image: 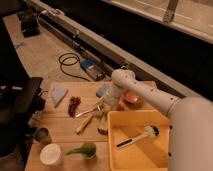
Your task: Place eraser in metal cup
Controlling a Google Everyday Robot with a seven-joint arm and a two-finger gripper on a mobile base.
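Released and holding nothing, the end effector (103, 107) hangs by the far left corner of the yellow bin (135, 115), above the eraser (103, 128) lying beside its left wall; the metal cup (42, 135) stands well left of the bin.

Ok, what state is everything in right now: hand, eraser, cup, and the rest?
hand: open, holding nothing, low over the table beside the orange bowl.
eraser: lying on the table, not gripped.
metal cup: upright, the eraser not in it.
white tub: upright.
yellow bin: upright, with a brush lying inside.
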